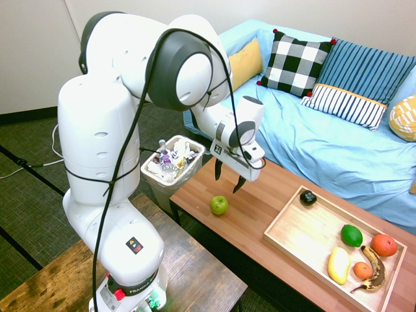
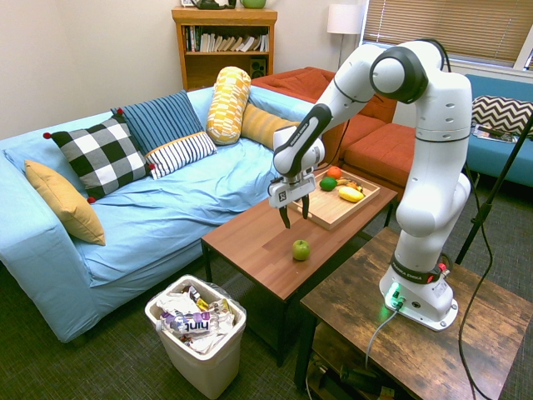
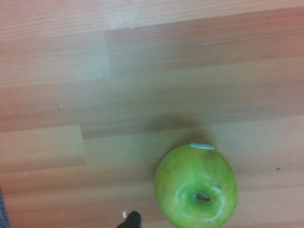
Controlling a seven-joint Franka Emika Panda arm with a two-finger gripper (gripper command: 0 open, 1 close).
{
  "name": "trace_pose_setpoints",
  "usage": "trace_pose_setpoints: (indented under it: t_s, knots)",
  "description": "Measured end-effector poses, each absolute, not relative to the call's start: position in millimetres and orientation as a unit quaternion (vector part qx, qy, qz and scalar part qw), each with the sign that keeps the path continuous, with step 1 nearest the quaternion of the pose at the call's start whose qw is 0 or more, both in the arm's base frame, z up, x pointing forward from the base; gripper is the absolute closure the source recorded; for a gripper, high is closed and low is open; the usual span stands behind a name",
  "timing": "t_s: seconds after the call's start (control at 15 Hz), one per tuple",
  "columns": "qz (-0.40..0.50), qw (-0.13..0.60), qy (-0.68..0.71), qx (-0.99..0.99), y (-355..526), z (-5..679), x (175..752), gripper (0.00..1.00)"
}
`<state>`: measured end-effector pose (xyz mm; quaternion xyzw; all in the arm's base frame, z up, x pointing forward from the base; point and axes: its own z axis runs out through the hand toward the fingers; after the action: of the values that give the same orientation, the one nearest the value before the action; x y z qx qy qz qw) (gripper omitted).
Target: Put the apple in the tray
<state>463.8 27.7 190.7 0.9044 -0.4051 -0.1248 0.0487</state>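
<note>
- your white arm (image 1: 101,136) looms nearest in the first exterior view, reaching out over the reddish-brown table (image 1: 253,224). what do you have in the gripper (image 1: 226,185)?
- nothing at all. you've got its two dark fingers spread wide apart, pointing down above the table, with only air between them.
- and your apple (image 1: 219,205)?
- it's sitting on the bare wood near the gripper, below the fingertips and touching neither of them. your wrist view shows it stem up, green and glossy, with a small pale sticker on its side.
- so you have it outside the tray (image 1: 299,224)?
- yes, well apart from it. you'll see the tray on the same table, towards the end away from the bin (image 2: 204,358).
- what are you looking at inside it?
- you have a black round thing (image 1: 308,197) near one corner. further along you can see a green oval fruit (image 1: 351,235), a large red-orange fruit (image 1: 383,245), a smaller orange one (image 1: 363,270), a yellow oblong fruit (image 1: 338,265) and a brown-spotted banana (image 1: 374,278), which lies beside the smaller orange one.
</note>
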Motion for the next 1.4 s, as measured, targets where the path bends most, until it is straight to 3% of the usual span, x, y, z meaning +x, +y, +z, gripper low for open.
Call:
trace_pose_setpoints:
  t_s: [0.73, 0.8, 1.4]
  knots:
    - [-0.173, 0.089, -0.396, 0.898, 37.9, 107.0, 447.1, 0.00]
    - [-0.174, 0.090, -0.396, 0.897, 38.2, 103.4, 447.9, 1.00]
    - [-0.182, 0.089, -0.404, 0.892, 34.7, 87.7, 454.8, 1.00]
